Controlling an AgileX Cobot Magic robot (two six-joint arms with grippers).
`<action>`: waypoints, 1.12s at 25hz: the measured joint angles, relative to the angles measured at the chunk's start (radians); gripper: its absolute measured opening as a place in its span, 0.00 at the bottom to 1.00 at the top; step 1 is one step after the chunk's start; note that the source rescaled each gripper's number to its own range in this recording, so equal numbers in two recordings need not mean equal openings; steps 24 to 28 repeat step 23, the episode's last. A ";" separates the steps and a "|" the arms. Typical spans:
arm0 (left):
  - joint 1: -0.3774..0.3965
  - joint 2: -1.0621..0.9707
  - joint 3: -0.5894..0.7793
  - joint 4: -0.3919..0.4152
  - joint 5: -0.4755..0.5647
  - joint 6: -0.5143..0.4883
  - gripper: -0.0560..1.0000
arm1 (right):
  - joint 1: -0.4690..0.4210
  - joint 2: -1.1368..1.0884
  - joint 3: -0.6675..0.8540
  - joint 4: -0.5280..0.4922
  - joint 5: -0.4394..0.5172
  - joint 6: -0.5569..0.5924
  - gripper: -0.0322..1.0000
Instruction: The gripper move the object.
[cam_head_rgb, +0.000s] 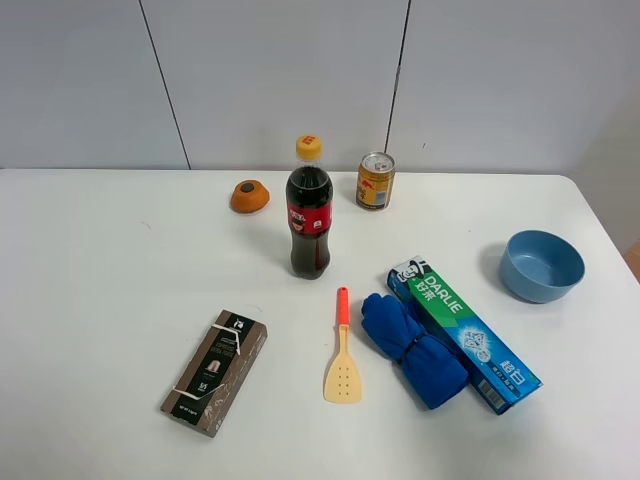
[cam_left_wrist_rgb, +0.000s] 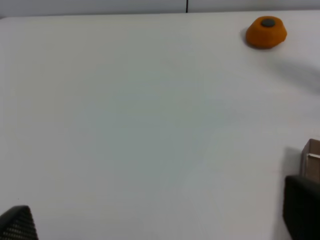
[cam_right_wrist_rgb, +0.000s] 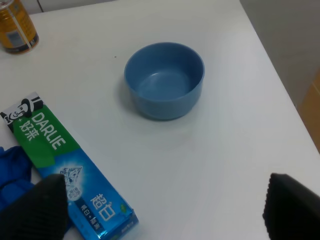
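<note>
Right pincer (cam_right_wrist_rgb: 162, 207) spread wide and holding nothing, poised above the white worktop (cam_right_wrist_rgb: 225, 150). The blue fleece bundle (cam_right_wrist_rgb: 12, 172) lies well below the fingertips, touching the toothpaste box (cam_right_wrist_rgb: 65, 165); the light-blue bowl (cam_right_wrist_rgb: 164, 80) sits ahead.

One bottle (cam_head_rgb: 309, 209), can (cam_head_rgb: 375, 180), bowl (cam_head_rgb: 542, 265), spatula (cam_head_rgb: 342, 350), two boxes (cam_head_rgb: 215, 371) (cam_head_rgb: 463, 332) (separate).

royal-blue fleece bundle (cam_head_rgb: 414, 347), cinched mid-length, lying flat on table

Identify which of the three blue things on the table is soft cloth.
The royal-blue fleece bundle, lying between spatula and toothpaste box; the bowl is rigid.
</note>
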 joint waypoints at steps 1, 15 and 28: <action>0.000 0.000 0.000 0.000 0.000 0.000 1.00 | 0.000 0.000 0.000 -0.001 0.000 0.000 0.70; 0.000 0.000 0.000 0.000 0.000 0.000 1.00 | 0.000 0.000 0.000 -0.003 0.000 0.000 0.70; 0.000 0.000 0.000 0.000 0.000 0.000 1.00 | 0.000 0.000 0.000 -0.003 0.000 0.000 0.70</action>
